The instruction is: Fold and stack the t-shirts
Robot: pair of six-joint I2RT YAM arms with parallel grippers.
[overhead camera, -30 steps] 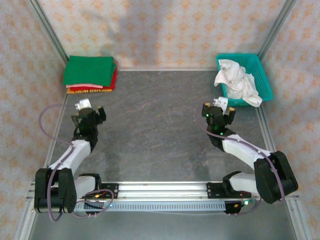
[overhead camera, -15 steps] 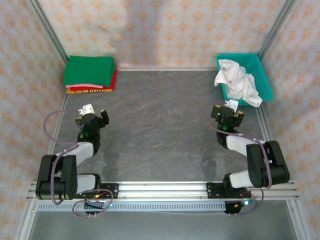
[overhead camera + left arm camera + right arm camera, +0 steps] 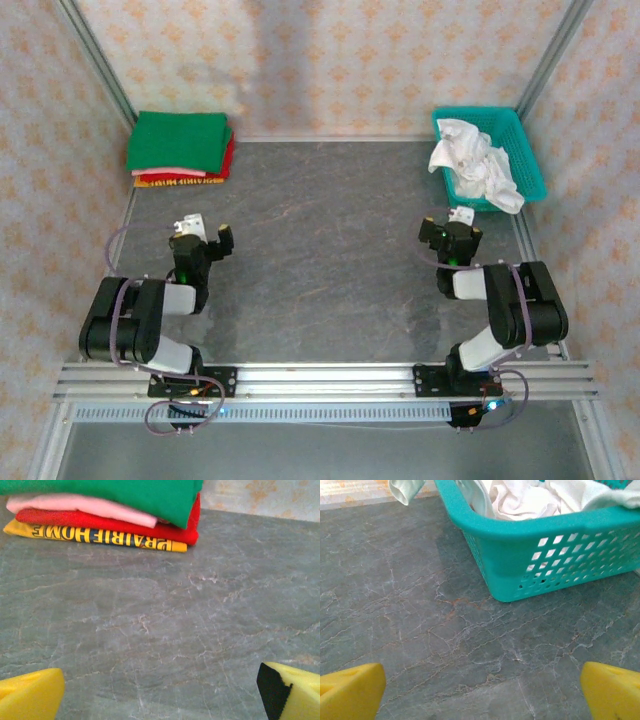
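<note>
Green-topped t-shirts [image 3: 180, 146] lie stacked beyond the left claw [image 3: 208, 229], gaping empty like the right claw [image 3: 450, 228].

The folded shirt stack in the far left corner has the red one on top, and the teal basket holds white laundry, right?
No: the top external view shows the bright green cotton t-shirt on top; the red cotton t-shirt lies lower. The teal plastic basket holds white crumpled cloth.
</note>
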